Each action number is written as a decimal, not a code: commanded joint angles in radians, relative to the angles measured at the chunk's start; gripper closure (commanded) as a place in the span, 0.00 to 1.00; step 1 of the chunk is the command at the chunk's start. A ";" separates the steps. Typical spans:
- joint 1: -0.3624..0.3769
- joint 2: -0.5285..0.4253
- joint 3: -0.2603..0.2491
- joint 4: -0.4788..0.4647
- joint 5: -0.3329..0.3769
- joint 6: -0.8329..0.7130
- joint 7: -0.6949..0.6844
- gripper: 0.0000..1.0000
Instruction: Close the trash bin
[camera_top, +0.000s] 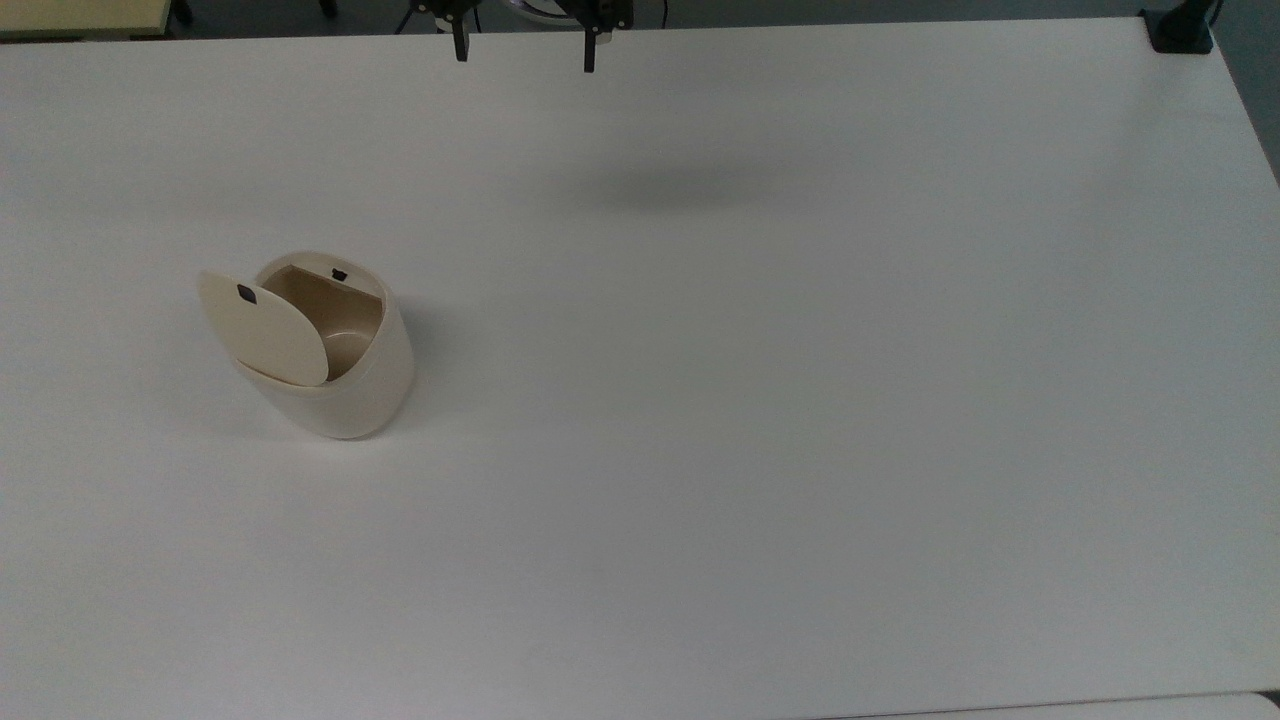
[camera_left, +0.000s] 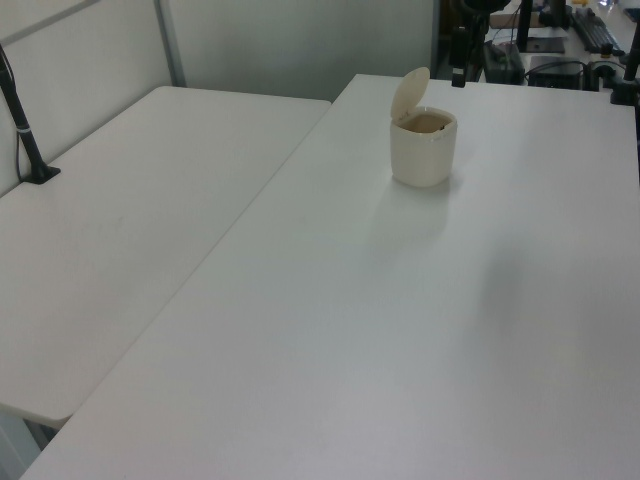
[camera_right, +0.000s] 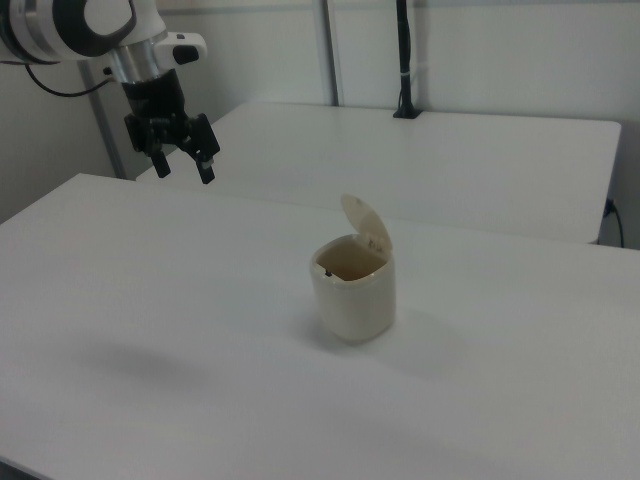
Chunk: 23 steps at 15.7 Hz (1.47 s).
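Gripper (camera_right: 185, 169) hangs in air above white table (camera_right: 150, 300), fingers spread wide apart, holding nothing, touching nothing. In top view, its two dark fingertips (camera_top: 460, 48) poke in at top edge. Trash bin (camera_top: 335, 350) stands upright on table, well apart from gripper, toward top view's left. Lid (camera_top: 265, 330) raised, hinged open, tilted toward top view's left. Top view shows tan-brown interior and small black latch (camera_top: 338, 273) on rim. Left view shows second white table (camera_left: 130, 200) alongside.
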 joint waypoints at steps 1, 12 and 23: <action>0.007 -0.023 -0.007 -0.037 0.002 -0.024 -0.012 0.00; 0.007 -0.020 -0.007 -0.035 0.002 -0.023 -0.009 0.02; 0.006 -0.016 -0.007 -0.029 0.002 -0.057 -0.002 0.95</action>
